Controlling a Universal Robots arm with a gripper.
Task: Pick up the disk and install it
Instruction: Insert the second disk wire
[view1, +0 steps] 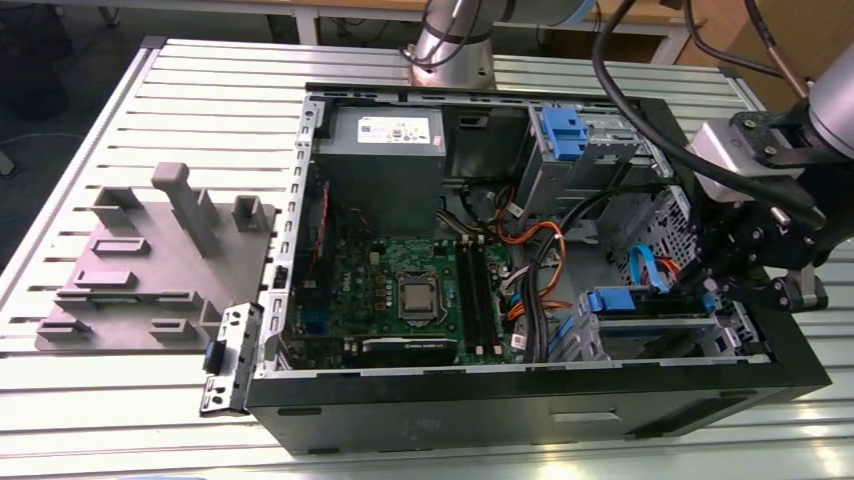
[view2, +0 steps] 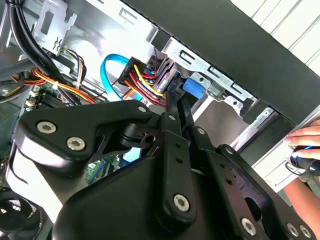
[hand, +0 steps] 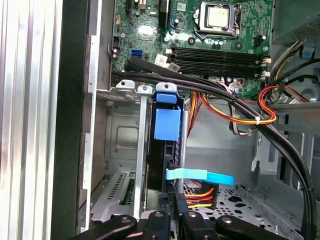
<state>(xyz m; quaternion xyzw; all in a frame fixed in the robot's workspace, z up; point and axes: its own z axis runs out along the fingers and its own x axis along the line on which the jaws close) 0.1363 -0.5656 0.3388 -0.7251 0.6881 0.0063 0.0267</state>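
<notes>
The disk (hand: 166, 125) stands on edge in a slot of the metal drive cage (hand: 120, 140), at the front corner of the open computer case (view1: 534, 400). Its blue plastic end (view1: 614, 300) points toward the motherboard. My gripper (view1: 714, 292) reaches in from the exterior view's right, and its black fingers (hand: 161, 218) sit close together on the disk's other end. In the second wrist view the gripper (view2: 181, 92) runs along the disk (view2: 192, 89) toward the cage wall. Red, yellow and blue cables (view2: 142, 80) lie right beside the fingers.
A grey power-supply box (view1: 380, 140) and a second blue caddy (view1: 561, 135) sit at the case's far end. Thick black cables (hand: 240, 107) cross above the cage. A person's hand (view2: 305, 142) rests outside the case. A grey fixture (view1: 147, 260) stands on the slatted table.
</notes>
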